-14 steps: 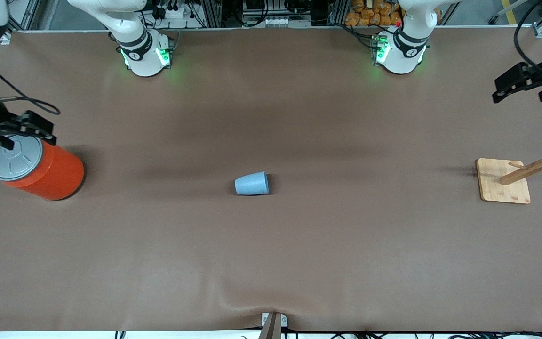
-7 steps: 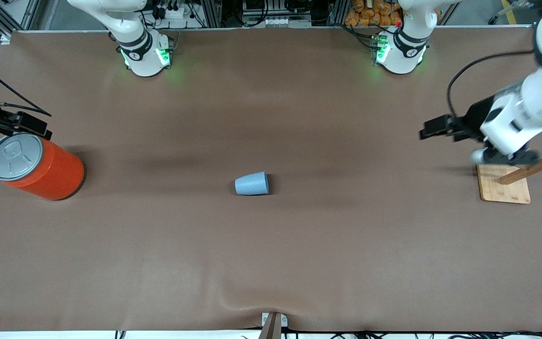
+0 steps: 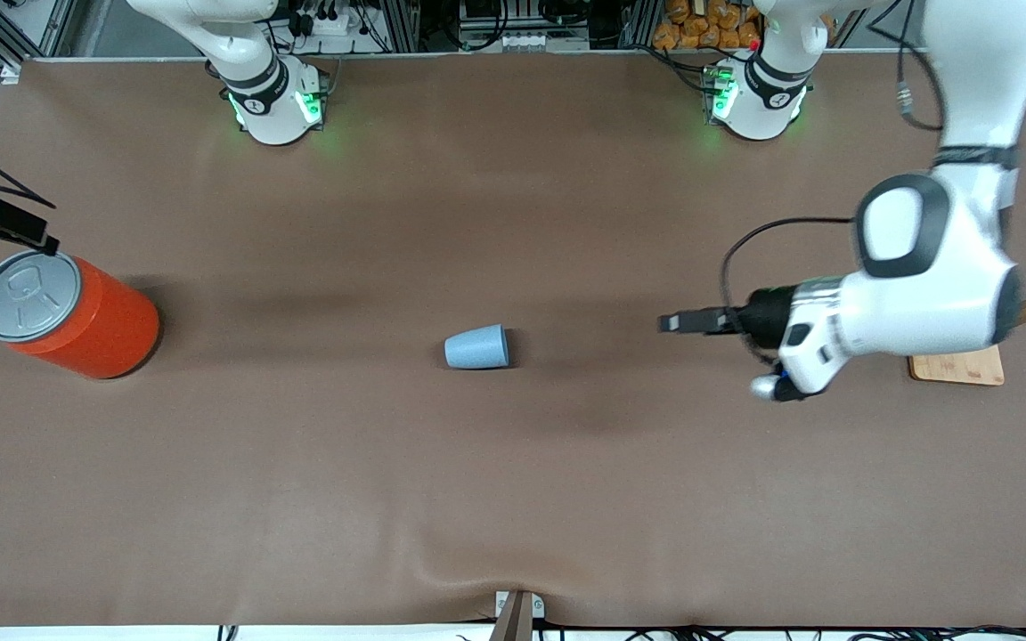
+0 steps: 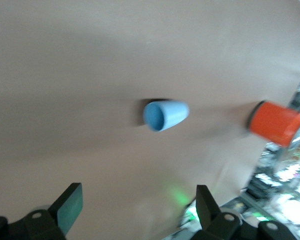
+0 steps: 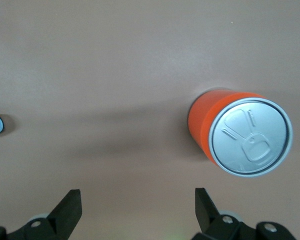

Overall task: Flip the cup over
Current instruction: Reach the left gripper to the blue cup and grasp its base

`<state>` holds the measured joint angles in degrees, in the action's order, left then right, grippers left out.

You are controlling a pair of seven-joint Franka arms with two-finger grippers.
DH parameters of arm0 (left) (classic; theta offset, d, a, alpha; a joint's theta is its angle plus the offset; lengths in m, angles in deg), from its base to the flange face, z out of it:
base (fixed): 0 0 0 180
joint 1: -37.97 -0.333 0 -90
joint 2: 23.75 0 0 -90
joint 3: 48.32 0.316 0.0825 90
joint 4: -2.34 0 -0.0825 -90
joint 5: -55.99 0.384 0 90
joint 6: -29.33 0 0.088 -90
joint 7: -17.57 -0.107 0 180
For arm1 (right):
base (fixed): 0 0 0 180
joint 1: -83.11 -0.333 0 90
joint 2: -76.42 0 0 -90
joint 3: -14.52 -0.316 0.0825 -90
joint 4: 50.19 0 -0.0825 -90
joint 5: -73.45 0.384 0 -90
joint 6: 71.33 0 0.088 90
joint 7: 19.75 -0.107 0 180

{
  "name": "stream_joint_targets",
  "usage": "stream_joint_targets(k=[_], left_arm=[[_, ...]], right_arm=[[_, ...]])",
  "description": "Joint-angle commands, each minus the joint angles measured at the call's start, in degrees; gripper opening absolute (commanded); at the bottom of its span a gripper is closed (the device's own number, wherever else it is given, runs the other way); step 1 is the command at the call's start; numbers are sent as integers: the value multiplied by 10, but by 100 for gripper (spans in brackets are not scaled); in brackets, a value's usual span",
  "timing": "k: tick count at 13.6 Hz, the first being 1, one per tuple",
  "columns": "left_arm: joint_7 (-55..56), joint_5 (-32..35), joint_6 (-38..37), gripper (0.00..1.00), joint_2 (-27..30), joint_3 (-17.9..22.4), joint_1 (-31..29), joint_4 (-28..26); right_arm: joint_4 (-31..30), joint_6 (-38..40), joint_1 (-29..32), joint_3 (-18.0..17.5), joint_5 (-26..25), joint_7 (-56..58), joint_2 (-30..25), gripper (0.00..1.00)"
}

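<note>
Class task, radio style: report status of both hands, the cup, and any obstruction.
Left hand open, over bare table between cup and wooden rack. Right hand open, above orange can. Cup on its side, untouched. Nothing in the way.

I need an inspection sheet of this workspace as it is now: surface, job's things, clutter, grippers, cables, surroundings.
Surface: brown table cover, one wrinkle at the edge nearest the front camera.
Job's things: cup lies on its side mid-table, mouth toward the left arm's end.
Clutter: orange can upright at the right arm's end; wooden rack at the left arm's end.
Grippers: left gripper open, empty, over the table between cup and rack; right gripper open, empty, beside the can's lid.
Cables: black cable looped on the left arm.
Surroundings: frames and equipment at the arms' bases.
</note>
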<state>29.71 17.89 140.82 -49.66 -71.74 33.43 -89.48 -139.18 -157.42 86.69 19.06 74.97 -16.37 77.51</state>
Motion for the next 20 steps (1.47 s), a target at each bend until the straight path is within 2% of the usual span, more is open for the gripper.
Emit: stream_joint_targets(k=[1,4,6,10,13,18,20], left_arm=[[7,-56,96,100,-48,-1,43,-1],[6,-101,213,100,-119,-1,91,6],[-3,-161,272,100,-148,-1,127,7],[-50,-252,308,100,-171,0,175,2],[-55,-255,312,100,-184,0,193,-2],[-62,-264,363,100,-213,0,222,1],[-62,-268,365,97,-214,0,229,0]], right_arm=[[11,47,14,4,4,14,-18,100],[10,72,14,3,8,8,-18,100],[11,68,13,1,7,9,-18,100],[36,68,12,1,4,9,-16,100],[38,65,15,3,2,15,-14,100],[41,80,29,9,1,25,-20,100],[53,87,32,9,-16,24,-20,100]])
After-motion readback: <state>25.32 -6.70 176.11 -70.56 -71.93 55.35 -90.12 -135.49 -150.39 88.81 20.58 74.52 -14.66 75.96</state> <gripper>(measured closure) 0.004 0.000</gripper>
